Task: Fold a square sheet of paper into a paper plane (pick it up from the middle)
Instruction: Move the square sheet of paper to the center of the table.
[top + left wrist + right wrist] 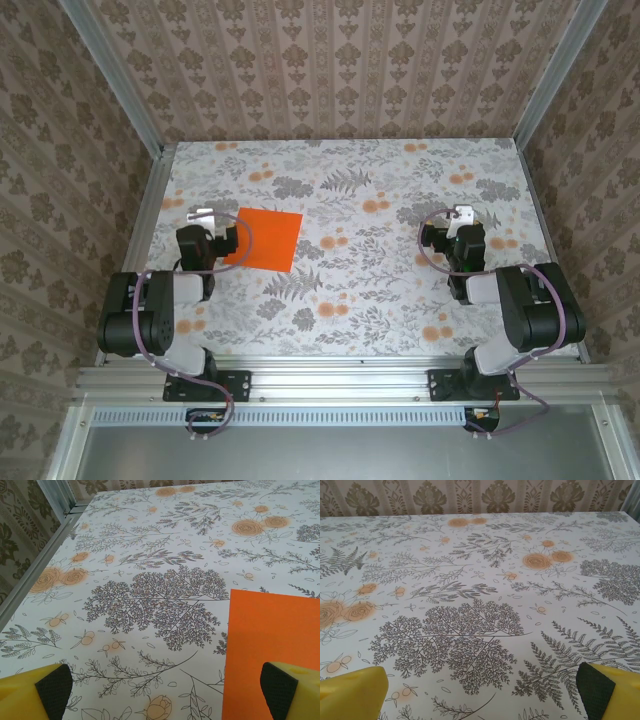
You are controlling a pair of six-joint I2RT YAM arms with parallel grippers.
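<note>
At the left of the floral-print table (380, 290), the left gripper (200, 218) sits low over the surface, near the aluminium side rail (150, 200). Its jaws are spread wide with nothing between them. In the left wrist view the left gripper (167, 692) shows two yellow fingers with black pads (54, 690) at the bottom corners, with bare tablecloth and part of the orange sheet between them.

Just to its right lies the square sheet of paper (266, 240), bright orange, flat and seemingly uncreased, turned slightly askew on the left half of the table. Its left edge lies just beside the gripper. From the wrist camera the sheet (272, 630) reaches under the right-hand finger, though it is hard to tell whether that pad touches the paper or hangs just above it.

The middle of the table carries just the printed ferns and pale orange flowers.

On the right half, well apart from the sheet, the right gripper (462, 218) points toward the back wall (340, 70). Its jaws are also spread wide and hold nothing; the right gripper (480, 692) has plain tablecloth between its yellow fingers
</note>
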